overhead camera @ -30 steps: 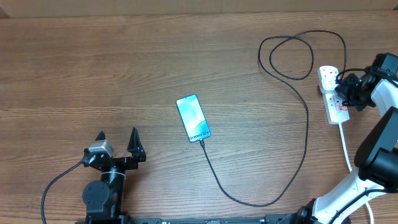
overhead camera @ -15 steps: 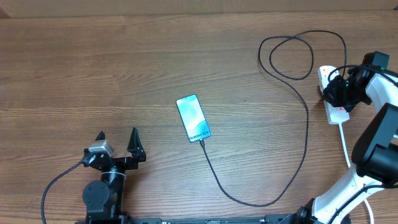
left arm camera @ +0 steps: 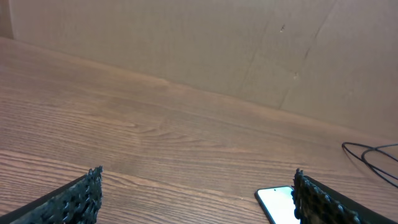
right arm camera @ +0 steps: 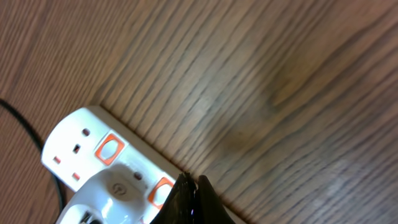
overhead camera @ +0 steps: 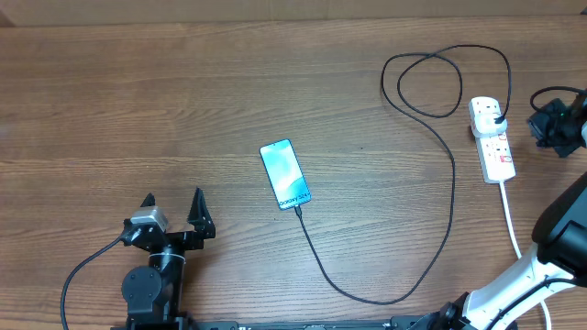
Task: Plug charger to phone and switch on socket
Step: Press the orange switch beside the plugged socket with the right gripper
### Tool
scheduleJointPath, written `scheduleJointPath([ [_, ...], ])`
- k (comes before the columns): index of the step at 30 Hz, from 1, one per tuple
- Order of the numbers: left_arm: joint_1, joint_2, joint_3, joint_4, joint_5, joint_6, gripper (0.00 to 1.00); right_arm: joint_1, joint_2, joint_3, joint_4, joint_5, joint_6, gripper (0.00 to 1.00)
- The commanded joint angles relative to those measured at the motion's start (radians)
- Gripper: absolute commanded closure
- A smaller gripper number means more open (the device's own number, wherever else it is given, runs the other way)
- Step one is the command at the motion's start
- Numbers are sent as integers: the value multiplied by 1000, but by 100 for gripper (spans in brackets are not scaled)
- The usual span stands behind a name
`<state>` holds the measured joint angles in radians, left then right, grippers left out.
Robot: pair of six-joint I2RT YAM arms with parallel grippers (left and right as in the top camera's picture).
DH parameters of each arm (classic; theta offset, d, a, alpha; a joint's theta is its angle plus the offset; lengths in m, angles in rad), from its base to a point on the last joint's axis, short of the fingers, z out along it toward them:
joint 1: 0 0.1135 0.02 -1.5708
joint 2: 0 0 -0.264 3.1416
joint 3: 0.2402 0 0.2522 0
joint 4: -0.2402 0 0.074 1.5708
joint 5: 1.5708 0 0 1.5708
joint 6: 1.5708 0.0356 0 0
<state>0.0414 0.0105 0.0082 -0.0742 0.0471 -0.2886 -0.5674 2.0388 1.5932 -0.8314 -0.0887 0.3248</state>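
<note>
The phone (overhead camera: 285, 174) lies face up mid-table, screen lit teal; its corner also shows in the left wrist view (left arm camera: 277, 202). The charger's thin black cable (overhead camera: 451, 183) has its tip in the phone's near end, loops at the back right, and ends at a plug (overhead camera: 495, 115) seated in the white socket strip (overhead camera: 492, 139). My right gripper (overhead camera: 537, 123) is shut and empty, just right of the strip and apart from it; in the right wrist view its tips (right arm camera: 191, 182) hover by the strip's (right arm camera: 81, 140) red switches. My left gripper (overhead camera: 174, 213) is open and empty, front left of the phone.
The strip's thick white cord (overhead camera: 510, 215) runs toward the front right beside my right arm. A cardboard wall (left arm camera: 205, 43) stands behind the table's far edge. Cable loops (left arm camera: 373, 155) lie on the wood at the right.
My right gripper was over the socket strip and has pulled back to the right, off it. The phone, cable and left arm have not moved.
</note>
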Motion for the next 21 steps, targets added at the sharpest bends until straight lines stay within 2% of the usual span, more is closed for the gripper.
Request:
scheduleJointPath([
  [1,6,-6,-3,-2,-6,12,0,16,29,17,4,-10,-12,96],
  [8,6,-6,-3,-2,-6,12,0,27,55,16,-4,-75,-39,96],
  [21,6,-6,-3,-2,-6,12,0,64,68,-5,-6,-77,-41,96],
])
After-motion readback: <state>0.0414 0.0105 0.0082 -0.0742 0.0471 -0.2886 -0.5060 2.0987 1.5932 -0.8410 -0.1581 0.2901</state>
